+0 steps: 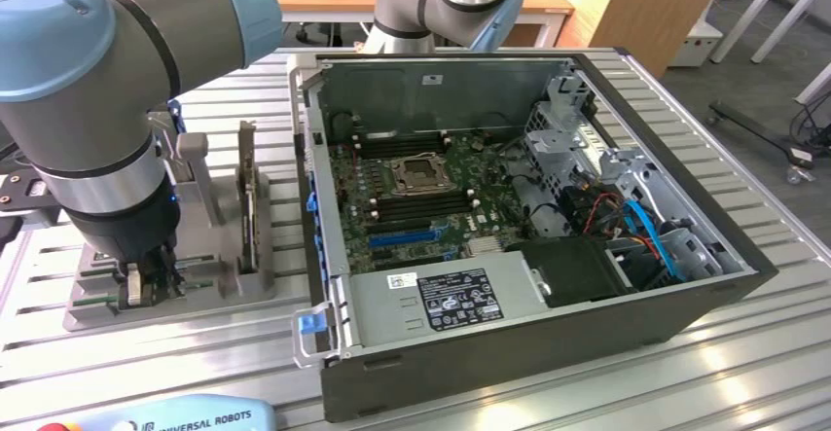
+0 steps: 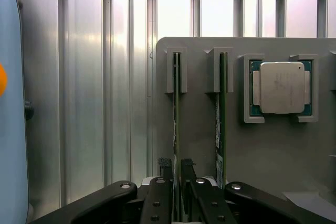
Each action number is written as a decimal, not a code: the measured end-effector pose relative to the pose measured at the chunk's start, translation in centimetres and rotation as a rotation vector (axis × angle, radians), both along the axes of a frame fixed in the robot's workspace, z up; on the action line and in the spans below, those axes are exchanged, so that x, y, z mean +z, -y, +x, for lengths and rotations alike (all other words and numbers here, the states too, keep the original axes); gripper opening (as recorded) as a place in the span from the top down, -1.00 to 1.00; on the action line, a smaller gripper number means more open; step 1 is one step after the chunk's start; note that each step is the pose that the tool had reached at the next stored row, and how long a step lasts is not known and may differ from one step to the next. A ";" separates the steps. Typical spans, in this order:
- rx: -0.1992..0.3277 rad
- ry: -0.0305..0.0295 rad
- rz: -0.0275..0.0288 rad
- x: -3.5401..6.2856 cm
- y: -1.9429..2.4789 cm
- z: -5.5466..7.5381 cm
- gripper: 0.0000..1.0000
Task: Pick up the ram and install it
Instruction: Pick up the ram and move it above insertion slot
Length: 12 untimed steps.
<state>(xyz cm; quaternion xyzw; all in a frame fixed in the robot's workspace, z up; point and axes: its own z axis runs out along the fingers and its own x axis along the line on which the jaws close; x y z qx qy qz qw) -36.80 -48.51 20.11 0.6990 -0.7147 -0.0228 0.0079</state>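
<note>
Black tool [image 2: 176,165] straddles the ram [image 2: 177,108] with narrowly parted fingers [image 2: 165,167], in the grey holder [image 2: 199,140].

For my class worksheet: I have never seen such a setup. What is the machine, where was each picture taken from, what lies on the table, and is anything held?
The machine is a robot arm with a grasping tool at its end. One picture comes from a camera off the arm, the other from its wrist. On the slatted metal table sit an open computer case and a grey holder carrying the ram, a second stick and a processor chip. The tool is down over the ram; whether it grips it is unclear.
</note>
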 end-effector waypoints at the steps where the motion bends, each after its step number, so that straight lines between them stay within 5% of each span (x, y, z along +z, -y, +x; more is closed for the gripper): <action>1: 0.000 0.0000 0.0000 0.00 0.00 0.0 0.58; 12: 0.000 0.0000 0.0000 0.00 0.00 0.0 0.76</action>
